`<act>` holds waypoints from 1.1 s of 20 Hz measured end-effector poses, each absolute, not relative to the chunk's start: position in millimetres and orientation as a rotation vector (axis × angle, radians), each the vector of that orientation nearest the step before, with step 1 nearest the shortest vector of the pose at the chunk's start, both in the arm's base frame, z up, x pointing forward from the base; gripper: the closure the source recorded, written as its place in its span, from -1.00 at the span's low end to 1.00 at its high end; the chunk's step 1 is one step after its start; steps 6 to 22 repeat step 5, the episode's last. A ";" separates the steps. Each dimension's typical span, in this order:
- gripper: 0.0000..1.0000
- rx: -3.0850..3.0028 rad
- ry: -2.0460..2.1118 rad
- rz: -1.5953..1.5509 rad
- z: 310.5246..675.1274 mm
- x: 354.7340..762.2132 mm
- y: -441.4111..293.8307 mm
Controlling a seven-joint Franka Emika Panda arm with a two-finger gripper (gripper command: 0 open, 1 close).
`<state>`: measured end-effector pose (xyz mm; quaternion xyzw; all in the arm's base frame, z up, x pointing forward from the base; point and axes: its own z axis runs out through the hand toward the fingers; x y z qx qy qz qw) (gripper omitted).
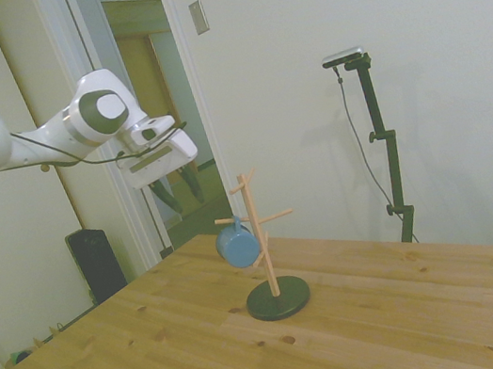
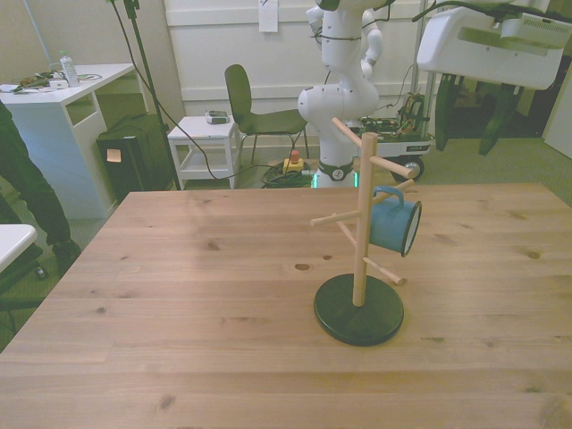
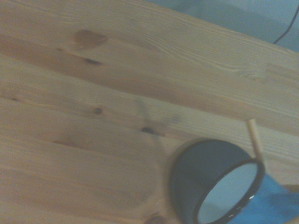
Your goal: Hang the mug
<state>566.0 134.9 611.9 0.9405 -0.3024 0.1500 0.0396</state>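
The blue mug (image 1: 236, 244) hangs by its handle on a peg of the wooden peg stand (image 1: 260, 230), tilted with its mouth turned sideways. In the front view the mug (image 2: 393, 223) is on the right side of the stand (image 2: 362, 223), white inside showing. My gripper (image 1: 179, 192) is well above and apart from the mug, open with nothing between its fingers; in the front view the gripper (image 2: 472, 107) is high at the upper right. The wrist view looks down on the mug (image 3: 268, 203) and the stand's dark round base (image 3: 198, 170).
The stand's black base (image 2: 359, 308) rests on the wooden table (image 2: 179, 295), right of the middle in the front view. Beyond the table stand a chair (image 2: 255, 107), a small white side table (image 2: 206, 134) and a white desk (image 2: 71, 98). A person (image 2: 22, 179) stands at the front view's left.
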 end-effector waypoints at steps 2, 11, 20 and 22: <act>-1.00 2.912 -0.972 0.448 607.1 540.4 145.2; -1.00 2.949 -1.013 0.409 587.3 508.8 143.0; -1.00 2.949 -1.013 0.409 587.3 508.8 143.0; -1.00 2.949 -1.013 0.409 587.3 508.8 143.0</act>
